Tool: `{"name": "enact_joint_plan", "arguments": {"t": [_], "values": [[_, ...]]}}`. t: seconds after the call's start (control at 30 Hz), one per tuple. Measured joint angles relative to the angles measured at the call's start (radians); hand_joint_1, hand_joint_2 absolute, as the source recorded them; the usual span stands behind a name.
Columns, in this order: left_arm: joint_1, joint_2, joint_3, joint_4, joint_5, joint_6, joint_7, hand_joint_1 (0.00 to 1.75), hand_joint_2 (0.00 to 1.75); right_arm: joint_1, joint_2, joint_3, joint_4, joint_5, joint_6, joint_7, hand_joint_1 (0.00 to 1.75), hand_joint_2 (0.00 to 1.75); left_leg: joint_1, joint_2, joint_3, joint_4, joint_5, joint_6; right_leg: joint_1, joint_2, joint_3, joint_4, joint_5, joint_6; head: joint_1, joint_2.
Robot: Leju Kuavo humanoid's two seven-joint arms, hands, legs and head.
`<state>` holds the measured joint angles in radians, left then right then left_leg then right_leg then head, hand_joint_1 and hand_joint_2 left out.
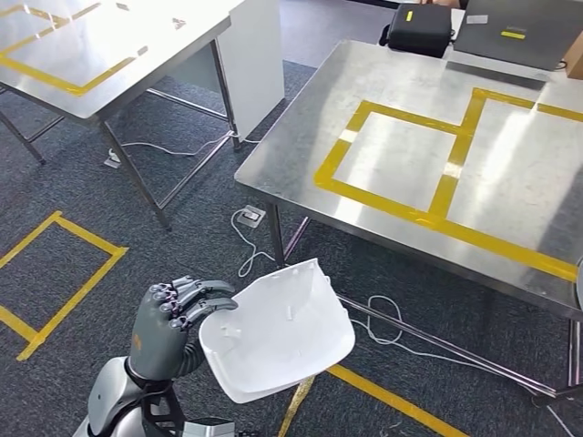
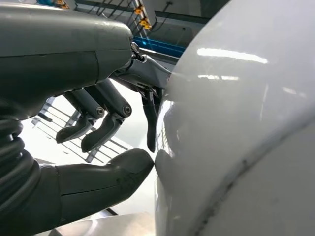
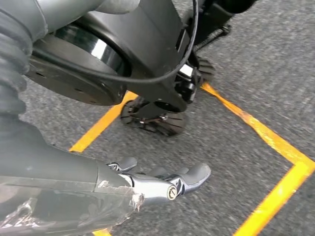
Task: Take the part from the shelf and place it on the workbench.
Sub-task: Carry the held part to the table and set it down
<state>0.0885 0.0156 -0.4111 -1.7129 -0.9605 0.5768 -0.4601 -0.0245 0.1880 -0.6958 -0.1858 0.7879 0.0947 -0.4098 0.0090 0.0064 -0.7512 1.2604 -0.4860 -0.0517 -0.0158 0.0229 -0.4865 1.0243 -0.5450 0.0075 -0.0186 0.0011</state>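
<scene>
Steel table (image 1: 413, 164) with yellow tape lies well beyond the fingers. White part (image 1: 279, 332) is pinched at its edge by the left hand (image 1: 165, 328). Right hand (image 3: 122, 189) hangs with fingers (image 3: 193, 176) straight, holding nothing.

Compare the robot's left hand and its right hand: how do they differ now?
The left hand grips the white curved plastic part, thumb and fingers on its edge; the right hand holds nothing. The left hand is raised ahead of the body; the right hand hangs over the grey carpet. Both are grey.
</scene>
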Motion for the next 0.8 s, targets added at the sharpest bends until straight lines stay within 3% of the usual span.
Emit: {"name": "enact_joint_plan", "arguments": {"t": [0.07, 0.1, 0.13, 0.17, 0.23, 0.27, 0.33, 0.37, 0.43, 0.47, 0.5, 0.53, 0.57, 0.63, 0.67, 0.7, 0.73, 0.77, 0.8], "values": [[0.000, 0.000, -0.002, 0.002, 0.000, 0.000, 0.000, 1.75, 1.75, 0.002, 0.001, 0.000, 0.000, 0.001, 0.000, 0.000, 0.00, 1.75, -0.002, -0.001, 0.017, -0.118, 0.121, 0.004, -0.004, 0.008, 0.044, -0.006, -0.035, 0.008, 0.000, 0.000], [-0.001, 0.000, -0.003, 0.004, 0.000, 0.000, 0.000, 1.75, 1.75, 0.002, 0.002, 0.000, 0.001, 0.001, 0.000, 0.000, 0.00, 1.75, -0.005, -0.001, 0.036, -0.173, 0.149, 0.008, -0.004, 0.011, 0.060, -0.012, -0.049, 0.014, -0.004, 0.000], [-0.002, 0.000, -0.004, 0.006, 0.000, 0.000, 0.000, 1.75, 1.75, 0.002, 0.003, 0.000, 0.001, 0.001, -0.001, -0.001, 0.00, 1.75, -0.008, -0.002, 0.051, -0.209, 0.150, 0.014, -0.004, 0.012, 0.072, -0.024, -0.060, 0.021, -0.006, -0.001], [-0.003, 0.000, -0.005, 0.007, 0.000, 0.000, 0.000, 1.75, 1.75, 0.001, 0.003, 0.000, 0.002, 0.002, -0.002, -0.001, 0.00, 1.75, -0.010, -0.003, 0.063, -0.226, 0.131, 0.021, -0.003, 0.012, 0.084, -0.035, -0.062, 0.029, -0.009, -0.001], [-0.006, -0.001, -0.006, 0.008, 0.000, 0.001, 0.000, 1.75, 1.75, -0.001, 0.003, 0.000, 0.002, 0.003, -0.003, -0.002, 0.00, 1.75, -0.009, -0.004, 0.089, -0.255, 0.100, 0.038, -0.003, 0.009, 0.096, -0.034, -0.045, 0.044, -0.011, 0.000], [-0.007, -0.001, -0.006, 0.009, 0.000, 0.001, 0.001, 1.75, 1.75, -0.003, 0.003, 0.000, 0.002, 0.004, -0.004, -0.003, 0.00, 1.75, -0.008, -0.004, 0.106, -0.267, 0.090, 0.045, -0.002, 0.004, 0.085, -0.002, -0.026, 0.047, -0.008, 0.000], [-0.008, -0.001, -0.007, 0.012, 0.001, 0.001, 0.001, 1.75, 1.75, -0.006, 0.004, 0.000, 0.002, 0.004, -0.005, -0.004, 0.00, 1.75, -0.007, -0.004, 0.152, -0.291, 0.071, 0.055, 0.004, -0.006, 0.009, 0.127, -0.003, 0.038, -0.003, 0.000], [-0.008, -0.001, -0.007, 0.016, 0.001, 0.002, 0.001, 1.75, 1.75, -0.005, 0.004, 0.001, 0.003, 0.005, -0.005, -0.004, 0.00, 1.75, -0.009, -0.004, 0.177, -0.302, 0.059, 0.059, 0.009, -0.009, -0.039, 0.194, -0.017, 0.031, -0.002, 0.000], [-0.008, -0.001, -0.008, 0.022, 0.001, 0.002, 0.001, 1.75, 1.75, 0.004, 0.004, 0.001, 0.004, 0.005, -0.006, -0.004, 0.00, 1.75, -0.010, -0.005, 0.237, -0.327, 0.031, 0.063, 0.019, -0.010, -0.128, 0.267, -0.103, 0.024, -0.002, 0.000], [-0.008, -0.001, -0.008, 0.024, 0.002, 0.002, 0.001, 1.75, 1.75, 0.009, 0.004, 0.001, 0.004, 0.005, -0.007, -0.004, 0.00, 1.75, -0.010, -0.007, 0.269, -0.338, 0.015, 0.063, 0.021, -0.010, -0.160, 0.264, -0.147, 0.026, -0.001, 0.000], [-0.008, -0.001, -0.009, 0.025, 0.002, 0.002, 0.002, 1.75, 1.75, 0.012, 0.004, 0.001, 0.004, 0.006, -0.007, -0.004, 0.00, 1.75, -0.010, -0.010, 0.303, -0.348, -0.003, 0.062, 0.020, -0.010, -0.186, 0.238, -0.167, 0.031, -0.001, 0.000], [-0.008, -0.001, -0.010, 0.027, 0.003, 0.002, 0.002, 1.75, 1.75, 0.015, 0.004, 0.001, 0.005, 0.006, -0.008, -0.003, 0.00, 1.75, -0.010, -0.012, 0.337, -0.356, -0.022, 0.060, 0.018, -0.012, -0.207, 0.195, -0.145, 0.035, 0.000, 0.000], [-0.008, -0.001, -0.011, 0.029, 0.003, 0.002, 0.004, 1.75, 1.75, 0.019, 0.005, 0.001, 0.006, 0.007, -0.008, -0.003, 0.00, 1.75, -0.011, -0.013, 0.365, -0.360, -0.043, 0.057, 0.014, -0.016, -0.221, 0.137, -0.066, 0.040, 0.001, 0.000], [-0.007, -0.001, -0.012, 0.034, 0.006, 0.002, 0.006, 1.75, 1.75, 0.024, 0.006, 0.001, 0.010, 0.008, -0.009, 0.001, 0.00, 1.75, -0.014, -0.016, 0.410, -0.359, -0.091, 0.050, 0.009, -0.032, -0.236, 0.036, 0.134, 0.039, 0.004, 0.000], [-0.009, -0.001, -0.013, 0.036, 0.007, 0.003, 0.007, 1.75, 1.75, 0.024, 0.007, 0.000, 0.011, 0.009, -0.009, 0.002, 0.00, 1.75, -0.014, -0.017, 0.430, -0.359, -0.111, 0.044, 0.010, -0.037, -0.235, 0.013, 0.197, 0.032, 0.003, 0.000], [-0.013, -0.002, -0.013, 0.037, 0.008, 0.003, 0.008, 1.75, 1.75, 0.020, 0.007, 0.000, 0.012, 0.010, -0.009, 0.003, 0.00, 1.75, -0.014, -0.018, 0.443, -0.350, -0.119, 0.039, 0.013, -0.038, -0.230, 0.009, 0.212, 0.023, 0.004, 0.000], [-0.019, -0.004, -0.013, 0.037, 0.008, 0.004, 0.008, 1.75, 1.75, 0.012, 0.007, 0.000, 0.011, 0.010, -0.009, 0.004, 0.00, 1.75, -0.012, -0.019, 0.439, -0.324, -0.110, 0.033, 0.015, -0.033, -0.219, 0.018, 0.199, 0.013, 0.002, 0.000], [-0.025, -0.005, -0.013, 0.037, 0.008, 0.004, 0.009, 1.75, 1.75, 0.004, 0.007, 0.000, 0.011, 0.010, -0.009, 0.003, 0.00, 1.75, -0.010, -0.018, 0.411, -0.263, -0.084, 0.027, 0.014, -0.029, -0.208, 0.018, 0.185, 0.005, 0.001, 0.000], [-0.029, -0.006, -0.013, 0.037, 0.009, 0.004, 0.009, 1.75, 1.75, -0.002, 0.007, 0.000, 0.010, 0.010, -0.010, 0.003, 0.00, 1.75, -0.009, -0.018, 0.360, -0.182, -0.055, 0.022, 0.014, -0.025, -0.193, 0.015, 0.171, -0.002, 0.000, 0.000]]}}
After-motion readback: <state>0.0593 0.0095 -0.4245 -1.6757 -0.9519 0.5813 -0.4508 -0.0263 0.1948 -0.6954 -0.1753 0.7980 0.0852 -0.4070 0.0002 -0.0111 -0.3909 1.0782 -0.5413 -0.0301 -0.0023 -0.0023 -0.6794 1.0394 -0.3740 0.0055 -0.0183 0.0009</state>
